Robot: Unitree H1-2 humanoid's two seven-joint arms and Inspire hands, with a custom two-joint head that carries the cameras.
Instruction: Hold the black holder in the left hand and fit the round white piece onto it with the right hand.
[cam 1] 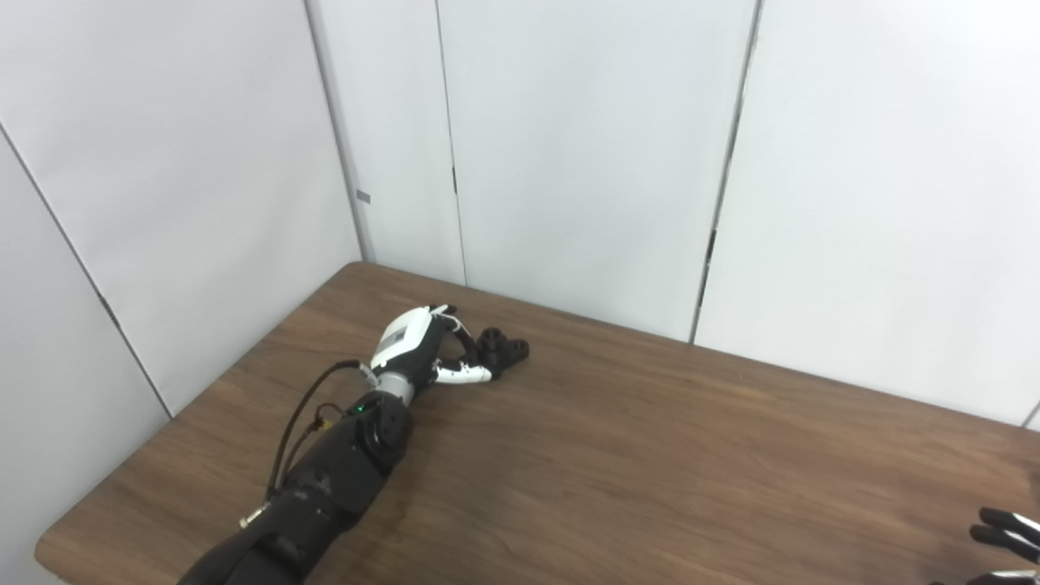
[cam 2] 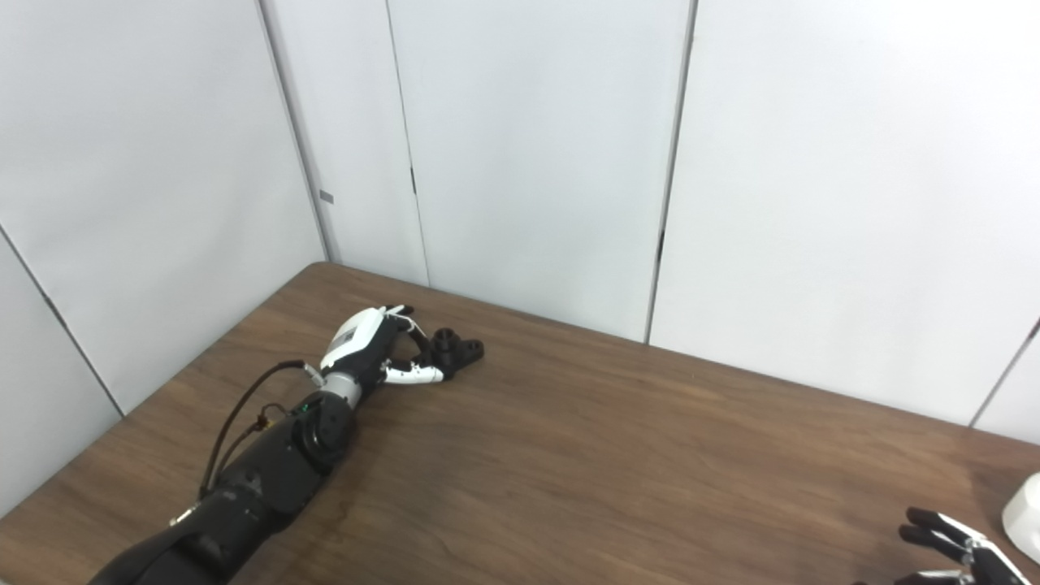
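two hands sit well apart: the left hand [cam 1: 422, 345] curls around the black holder [cam 1: 502, 349] at the desk's [cam 1: 650, 455] far corner, grip unconfirmed; the right hand [cam 2: 951, 544], fingers spread and empty, waits beside the round white piece [cam 2: 1025, 505]. a loose hold could let the holder slip.

The left robot hand [cam 2: 370, 345] is seen far out on the wooden bench [cam 2: 617, 455], its fingers curled about the black holder [cam 2: 457, 349], which rests on the wood. The right robot hand [cam 2: 959, 548] is seen at the lower right corner, fingers spread, beside the round white piece [cam 2: 1025, 516].
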